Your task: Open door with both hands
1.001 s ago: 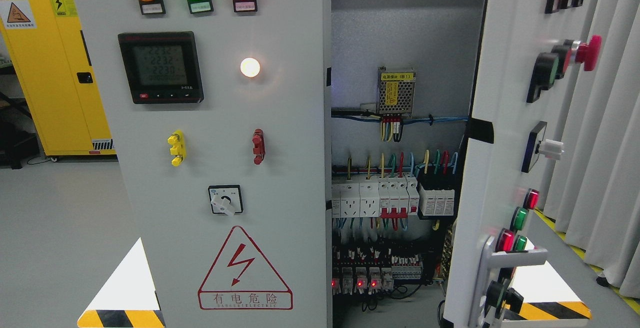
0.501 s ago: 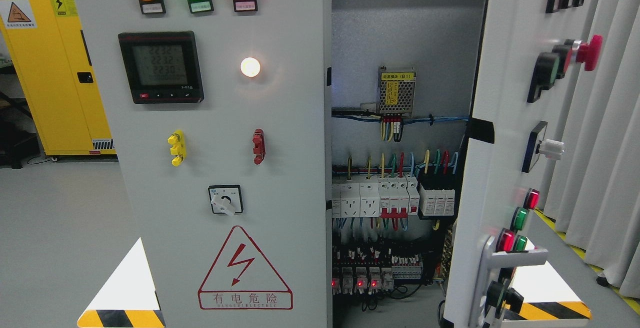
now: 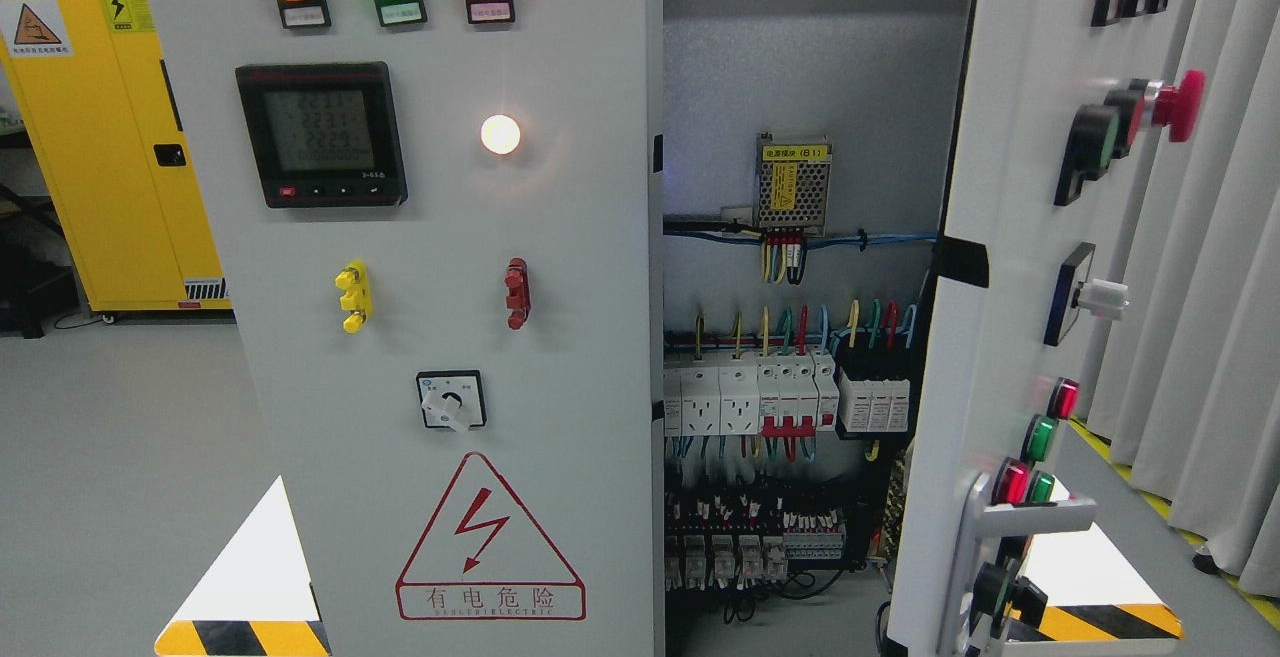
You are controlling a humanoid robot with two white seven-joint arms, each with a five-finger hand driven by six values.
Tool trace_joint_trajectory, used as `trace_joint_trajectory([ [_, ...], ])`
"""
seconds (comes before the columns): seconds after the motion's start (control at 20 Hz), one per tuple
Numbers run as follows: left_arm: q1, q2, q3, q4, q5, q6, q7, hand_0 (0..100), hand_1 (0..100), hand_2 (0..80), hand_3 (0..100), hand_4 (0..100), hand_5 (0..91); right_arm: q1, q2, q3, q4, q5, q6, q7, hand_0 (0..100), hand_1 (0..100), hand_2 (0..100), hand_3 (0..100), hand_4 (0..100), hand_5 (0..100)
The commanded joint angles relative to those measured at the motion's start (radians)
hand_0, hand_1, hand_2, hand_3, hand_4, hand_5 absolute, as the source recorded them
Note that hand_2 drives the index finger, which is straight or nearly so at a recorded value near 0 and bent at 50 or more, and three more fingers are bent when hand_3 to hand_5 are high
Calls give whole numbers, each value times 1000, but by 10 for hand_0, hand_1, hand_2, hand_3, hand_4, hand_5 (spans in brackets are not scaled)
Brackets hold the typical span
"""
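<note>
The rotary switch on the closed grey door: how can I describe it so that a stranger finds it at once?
Start at the closed grey door on the left, below its digital meter. Go down past the yellow handle and red handle to the rotary switch, just above the red lightning triangle. It is a black square with a white knob.

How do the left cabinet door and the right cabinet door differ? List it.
The left cabinet door faces the camera flat; the right cabinet door is swung open, seen edge-on beside the exposed wiring. The left carries a digital meter; the right carries a red mushroom button. Both are grey with lit indicator lamps.
</note>
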Motion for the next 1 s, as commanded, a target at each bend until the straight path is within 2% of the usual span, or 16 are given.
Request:
trace_joint_trajectory([
  [0.0,-43,196,-45,-402,27,0,1,0,0,0,0,0,0,0,-29,2,0,0,1,0,201,122,0,0,0,0],
  [0.15,-97,272,-45,-456,40,6,1,0,0,0,0,0,0,1,-29,2,0,0,1,0,201,123,0,0,0,0],
  [0.25,-165,295,-45,-467,81,20,3,0,0,0,0,0,0,0,-29,2,0,0,1,0,201,123,0,0,0,0],
  [0.55,-403,277,-46,-466,176,248,3,0,0,0,0,0,0,1,-29,3,0,0,1,0,201,123,0,0,0,0],
  [0.7,-511,248,-49,-464,192,352,4,0,0,0,0,0,0,3,-29,3,0,0,1,0,202,123,0,0,0,0],
  [0.8,-613,196,-67,-455,195,441,4,0,0,0,0,0,0,3,-29,3,0,0,1,0,202,123,0,0,0,0],
  [0.95,-748,95,-132,-436,190,501,4,0,0,0,0,0,0,3,-29,3,0,0,1,0,202,122,0,0,0,0],
])
